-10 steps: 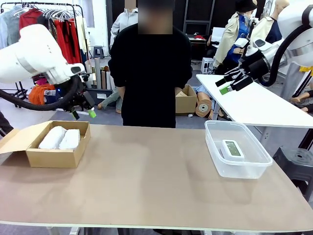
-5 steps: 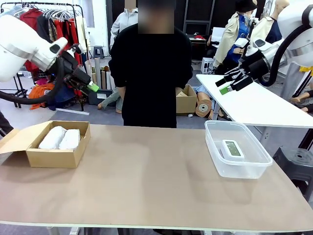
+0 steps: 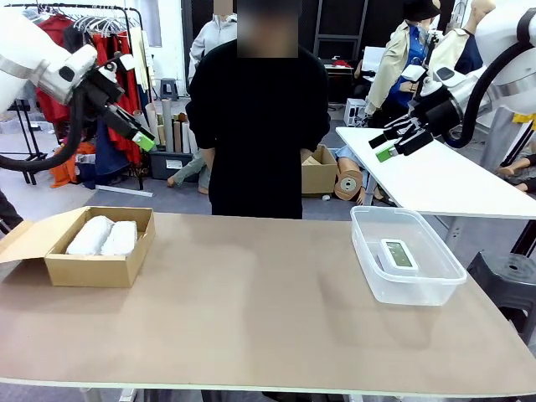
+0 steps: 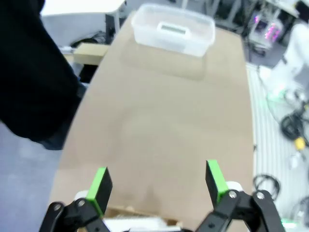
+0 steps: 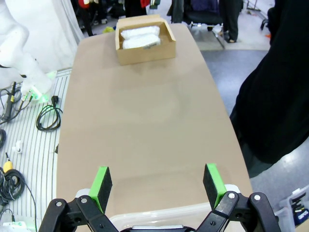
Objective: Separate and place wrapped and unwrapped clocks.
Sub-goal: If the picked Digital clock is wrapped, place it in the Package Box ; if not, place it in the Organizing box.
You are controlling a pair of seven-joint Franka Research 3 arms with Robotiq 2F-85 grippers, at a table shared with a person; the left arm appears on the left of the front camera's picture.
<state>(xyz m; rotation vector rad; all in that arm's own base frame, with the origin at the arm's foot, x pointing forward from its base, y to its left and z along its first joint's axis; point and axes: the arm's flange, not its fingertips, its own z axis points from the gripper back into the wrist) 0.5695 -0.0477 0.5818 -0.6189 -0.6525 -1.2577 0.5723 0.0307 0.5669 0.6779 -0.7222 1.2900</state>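
Note:
Two wrapped clocks, crinkly white bundles, lie side by side in an open cardboard box at the table's left; the right wrist view shows them far off. The unwrapped clock, white with a grey-green screen, lies flat in a clear plastic tub at the right, faint in the left wrist view. My left gripper hangs open high above the box, holding nothing. My right gripper is open and bare, raised behind the tub.
A person in black stands at the far edge, hands behind the back. The brown tabletop lies between box and tub. A white side table stands back right, a clothes rack back left.
My left arm has lifted higher above the box. The right arm, the box, the tub and the clocks have not moved.

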